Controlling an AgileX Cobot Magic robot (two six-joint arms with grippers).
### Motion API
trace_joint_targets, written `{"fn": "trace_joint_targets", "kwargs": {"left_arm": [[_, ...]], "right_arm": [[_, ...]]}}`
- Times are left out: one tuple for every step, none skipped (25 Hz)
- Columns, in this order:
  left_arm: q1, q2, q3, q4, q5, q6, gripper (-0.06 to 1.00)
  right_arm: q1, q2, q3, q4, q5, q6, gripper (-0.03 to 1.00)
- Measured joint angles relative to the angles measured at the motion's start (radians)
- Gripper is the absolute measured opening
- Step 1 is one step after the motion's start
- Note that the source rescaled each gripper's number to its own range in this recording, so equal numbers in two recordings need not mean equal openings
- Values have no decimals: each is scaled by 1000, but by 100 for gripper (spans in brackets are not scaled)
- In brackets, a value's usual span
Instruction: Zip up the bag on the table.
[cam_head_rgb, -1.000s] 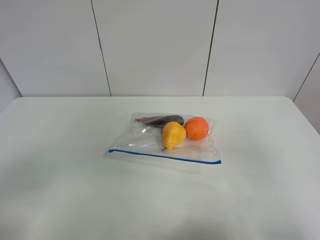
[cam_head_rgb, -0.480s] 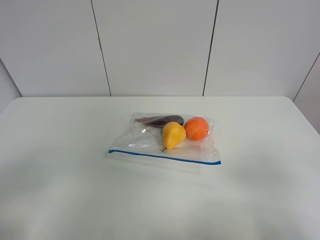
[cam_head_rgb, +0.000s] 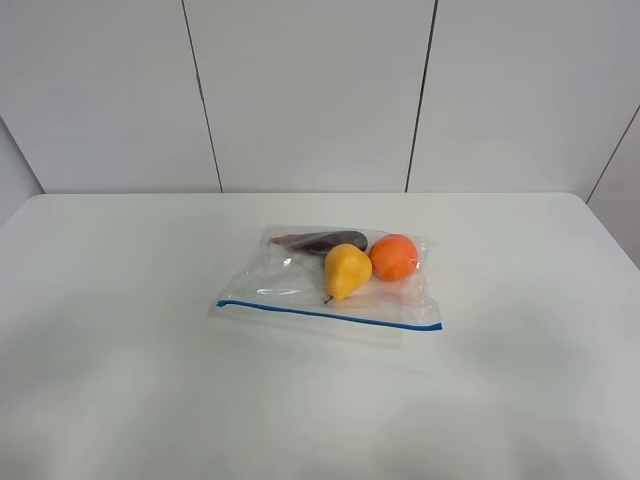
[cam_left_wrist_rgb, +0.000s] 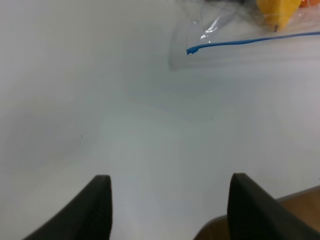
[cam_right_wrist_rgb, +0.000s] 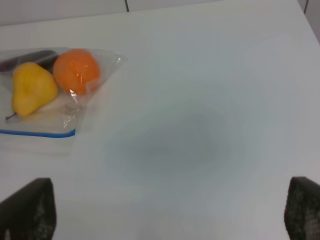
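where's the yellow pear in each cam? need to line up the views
Exterior high: the yellow pear sits mid-frame inside the bag, left of the orange.
Left wrist: only its lower part shows at the top edge, right of center.
Right wrist: at the left edge, upper part, beside the orange.
Shared landmark: the blue zip strip.
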Motion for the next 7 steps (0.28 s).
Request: {"fn": "trace_joint_targets", "kwargs": {"left_arm": [[0, 0, 0, 0, 0, 0, 80], [0, 0, 0, 0, 0, 0, 80], [0, 0, 0, 0, 0, 0, 80], [0, 0, 0, 0, 0, 0, 80], [0, 0, 0, 0, 0, 0, 80], [0, 0, 0, 0, 0, 0, 80], [0, 0, 0, 0, 0, 0, 80]], "right_arm": [[0, 0, 0, 0, 1, 0, 100], [0, 0, 0, 0, 1, 0, 100], [0, 0, 0, 0, 1, 0, 100], [0, 0, 0, 0, 1, 0, 100], [0, 0, 0, 0, 1, 0, 100], [0, 0, 0, 0, 2, 0, 100], [0, 0, 0, 0, 4, 0, 100]]}}
